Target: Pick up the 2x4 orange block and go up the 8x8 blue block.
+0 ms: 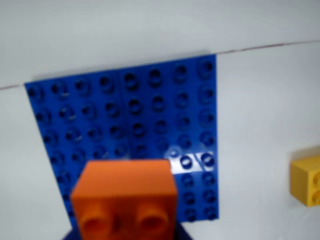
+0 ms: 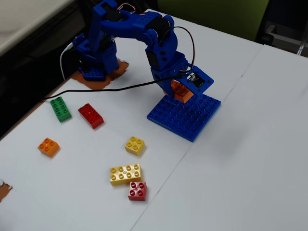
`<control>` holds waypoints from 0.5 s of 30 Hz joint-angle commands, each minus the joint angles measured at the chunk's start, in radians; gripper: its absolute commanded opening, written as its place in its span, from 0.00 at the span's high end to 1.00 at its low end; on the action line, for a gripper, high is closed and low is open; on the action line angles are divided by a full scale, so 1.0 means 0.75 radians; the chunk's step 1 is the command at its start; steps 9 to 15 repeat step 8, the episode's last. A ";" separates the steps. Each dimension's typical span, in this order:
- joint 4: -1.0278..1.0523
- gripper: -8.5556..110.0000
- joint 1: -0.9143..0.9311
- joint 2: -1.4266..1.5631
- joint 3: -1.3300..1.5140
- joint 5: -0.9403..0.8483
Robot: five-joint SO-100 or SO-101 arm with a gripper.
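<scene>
My gripper [image 2: 181,89] is shut on the 2x4 orange block [image 2: 179,91] at the far left edge of the 8x8 blue block [image 2: 188,115]. In the wrist view the orange block [image 1: 125,192] fills the lower middle, end-on with two studs showing, in front of the blue baseplate [image 1: 150,110]. The gripper [image 1: 125,232] is mostly hidden behind the block; only dark blue jaw tips show at the bottom edge. The orange block hangs clear of the baseplate.
In the fixed view, loose bricks lie to the left of and nearer than the plate: a yellow square [image 2: 135,145], a yellow 2x4 [image 2: 125,173], a red square [image 2: 137,190], a small orange one [image 2: 49,147], a red 2x4 [image 2: 91,115], a green one [image 2: 60,109]. A black cable [image 2: 96,90] crosses the table. A yellow brick [image 1: 307,180] shows in the wrist view.
</scene>
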 commanded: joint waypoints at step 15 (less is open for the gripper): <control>-0.037 0.92 -0.010 0.039 -0.070 0.008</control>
